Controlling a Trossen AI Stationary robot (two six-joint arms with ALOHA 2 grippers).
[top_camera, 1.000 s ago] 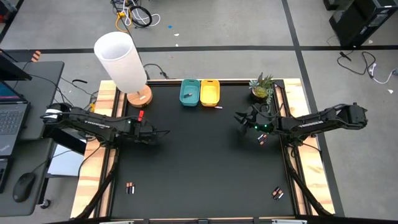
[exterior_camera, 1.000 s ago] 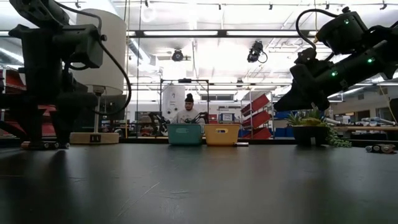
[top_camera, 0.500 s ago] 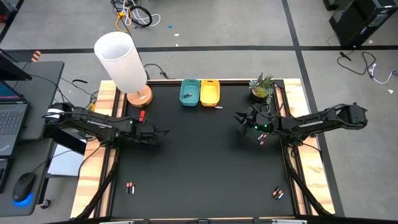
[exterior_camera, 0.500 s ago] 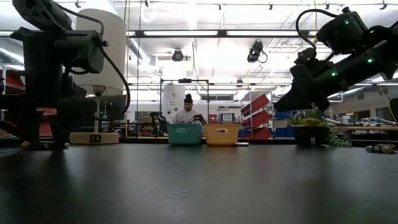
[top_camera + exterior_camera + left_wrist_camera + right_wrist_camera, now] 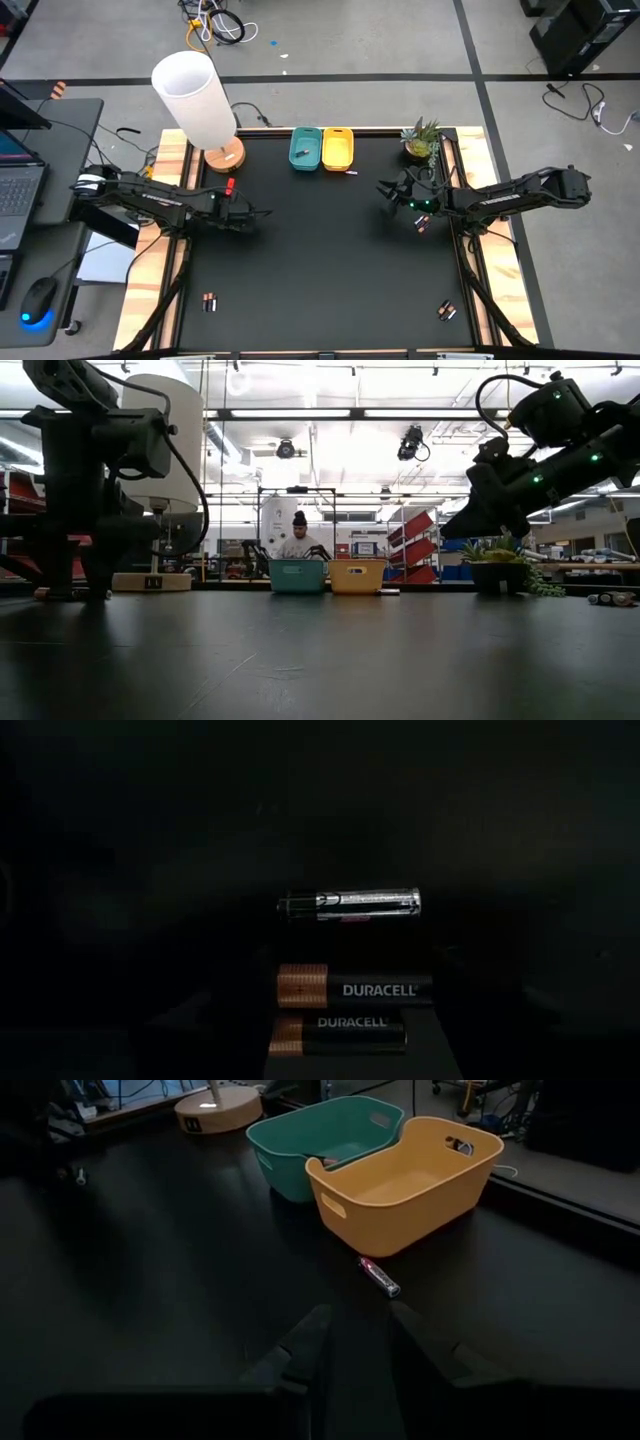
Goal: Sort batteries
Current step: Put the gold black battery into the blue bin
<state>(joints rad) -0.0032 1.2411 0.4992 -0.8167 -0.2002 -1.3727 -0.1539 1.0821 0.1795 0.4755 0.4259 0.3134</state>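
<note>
My left gripper point(image 5: 243, 214) points down near the table's left edge, open, its two fingers point(image 5: 100, 550) standing at the tabletop. Its wrist view shows three batteries lying side by side below it: a silvery one point(image 5: 350, 905) and two black-and-copper ones point(image 5: 345, 990), point(image 5: 335, 1032). My right gripper point(image 5: 358, 1330) hovers open and empty at the right point(image 5: 385, 190). One small battery point(image 5: 380, 1277) lies just beyond its fingertips, in front of the yellow bin point(image 5: 400, 1185), which stands beside the teal bin point(image 5: 320, 1135). Other batteries lie on the table point(image 5: 422, 224), point(image 5: 210, 302), point(image 5: 447, 312).
A white lamp on a wooden base point(image 5: 200, 100) stands at the far left corner and a potted plant point(image 5: 420, 140) at the far right. The bins point(image 5: 322, 148) stand at the far edge. A person point(image 5: 298, 540) sits beyond the table.
My left gripper has sunk a little toward the table over the three batteries. My right arm has kept still.
</note>
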